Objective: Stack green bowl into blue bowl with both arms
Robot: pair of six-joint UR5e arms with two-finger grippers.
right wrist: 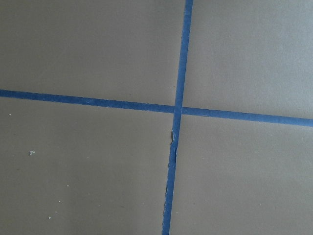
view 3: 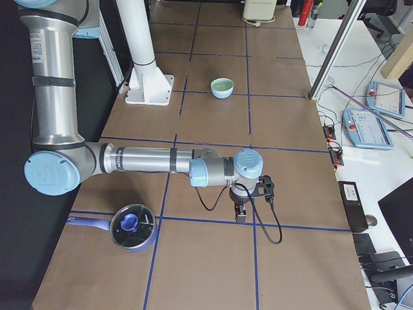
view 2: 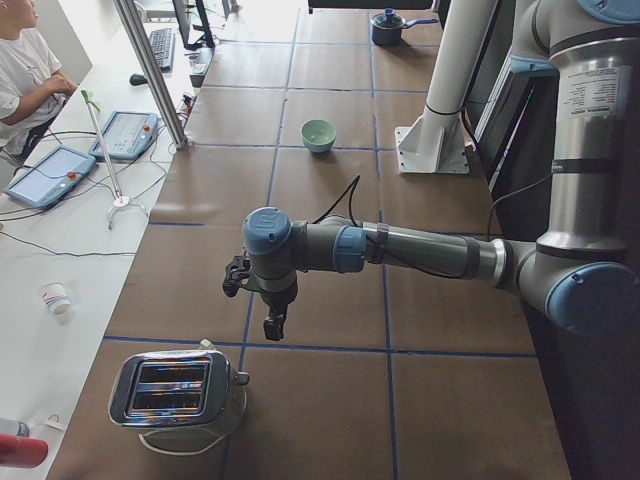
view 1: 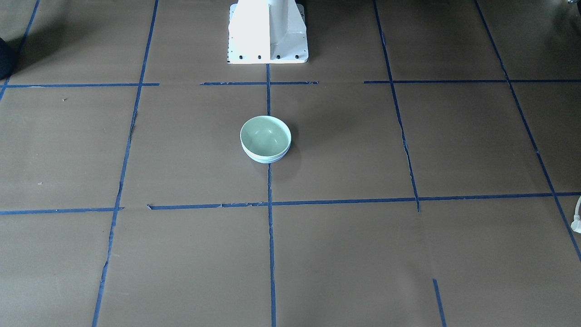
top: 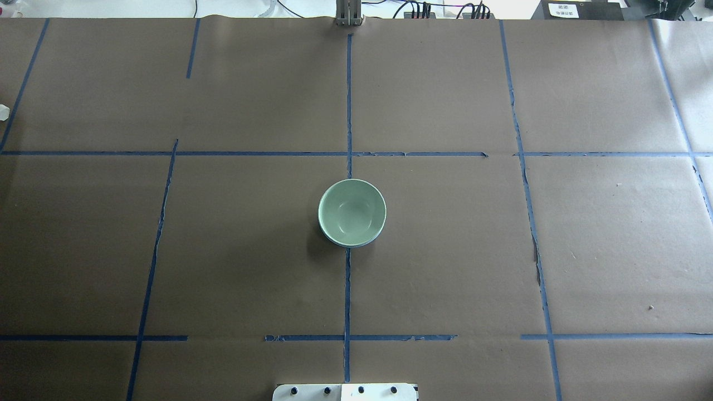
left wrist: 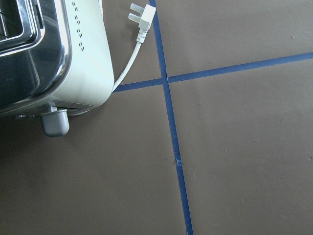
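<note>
Stack seated, arms parked wide

The small mint-green glossy bowl (view 1: 265,136) sits nested in the periwinkle-blue round bowl (view 1: 267,159). Only the blue bowl's pale rim shows beneath, mid-table before the white pedestal base (view 1: 268,32).

The stacking looks done, so the main risk is a needless return reach nudging the pair.

The left gripper (view 2: 271,328) hangs near the chrome-and-white toaster (view 2: 178,390) and its loose white plug (left wrist: 139,22). The right gripper (view 3: 241,215) hangs near the blue-lidded saucepan (view 3: 132,227). A careless swing could clip either.

Whether the fingers are apart or together cannot be told.
</note>
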